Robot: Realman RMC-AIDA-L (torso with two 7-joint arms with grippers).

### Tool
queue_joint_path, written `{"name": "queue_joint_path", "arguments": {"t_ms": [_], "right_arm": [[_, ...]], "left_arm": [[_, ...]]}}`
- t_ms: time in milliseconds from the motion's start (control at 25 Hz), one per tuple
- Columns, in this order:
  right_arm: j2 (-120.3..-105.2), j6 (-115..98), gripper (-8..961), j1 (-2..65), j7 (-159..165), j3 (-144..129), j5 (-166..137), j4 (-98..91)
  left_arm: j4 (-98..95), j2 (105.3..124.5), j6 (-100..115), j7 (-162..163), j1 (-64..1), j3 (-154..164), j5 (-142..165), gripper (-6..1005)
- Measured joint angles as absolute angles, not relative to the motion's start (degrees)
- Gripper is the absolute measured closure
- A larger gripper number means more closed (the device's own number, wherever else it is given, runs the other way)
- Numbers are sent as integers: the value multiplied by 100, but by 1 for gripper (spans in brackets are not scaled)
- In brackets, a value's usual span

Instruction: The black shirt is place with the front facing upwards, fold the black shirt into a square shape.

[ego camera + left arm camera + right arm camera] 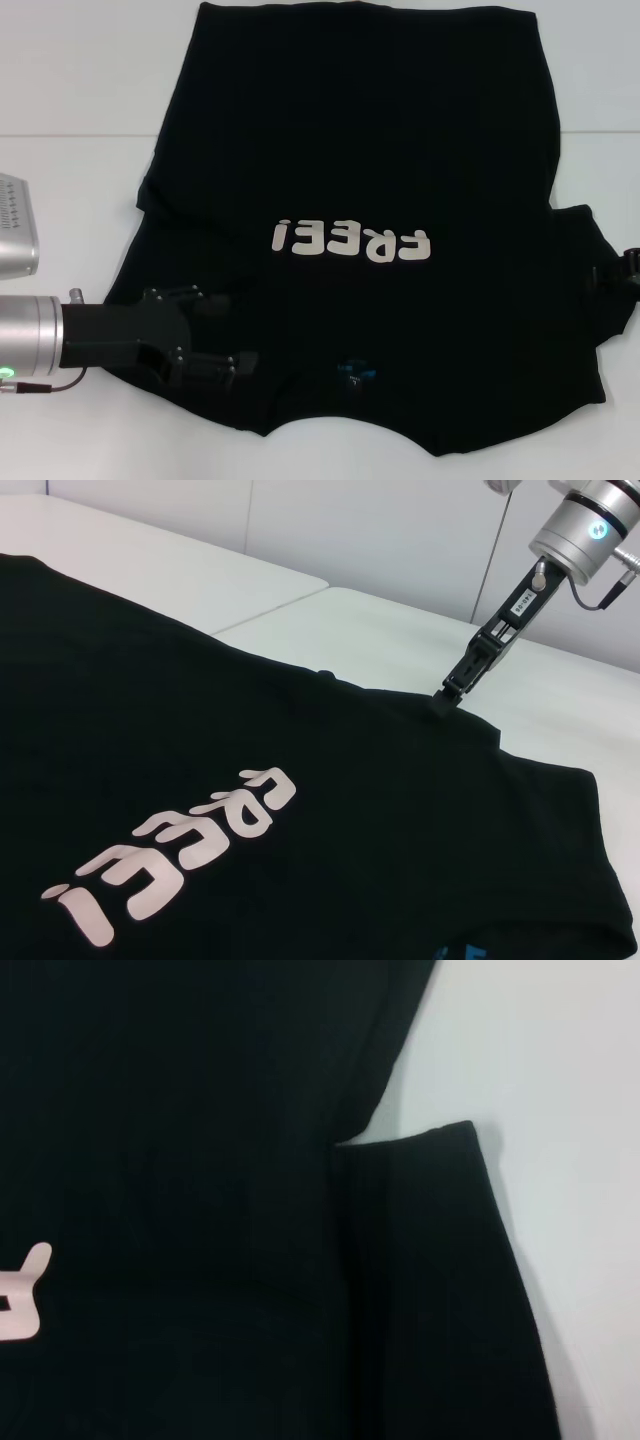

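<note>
The black shirt (350, 180) lies spread front-up on the white table (80, 80). Its cream "FREE!" lettering (350, 241) reads upside down and its collar, with a small blue label (357, 372), is nearest me. My left gripper (245, 335) hovers low over the shirt's near-left shoulder, jaws spread, with nothing held. My right gripper (625, 265) is at the shirt's right sleeve; in the left wrist view the right gripper (446, 694) has its tip touching the sleeve's edge. The right wrist view shows that sleeve (430, 1260) lying flat beside the shirt's body.
A grey ribbed device (15, 225) sits at the table's left edge. A seam (80, 135) runs across the tabletop behind it. Bare white table (560, 1110) borders the shirt on the right side and at the far end.
</note>
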State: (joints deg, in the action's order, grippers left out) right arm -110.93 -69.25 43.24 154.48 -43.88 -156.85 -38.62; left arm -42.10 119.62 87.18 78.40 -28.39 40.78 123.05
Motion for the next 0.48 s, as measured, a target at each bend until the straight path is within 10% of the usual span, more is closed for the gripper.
{"name": "queue_joint_path", "arguments": {"t_ms": [200,480], "right_arm": [[-11122,-6912,77,4342,15446,-4430,-15733,-3913],[-11119,-6893,325,4377,15503,-4456,-15865,-3893]], "left_arm": [[-4210,11962,8710,7840,-2846,4078,12305,77],[-4210,11955,8660,7840,-2870,4078,12305,78]]}}
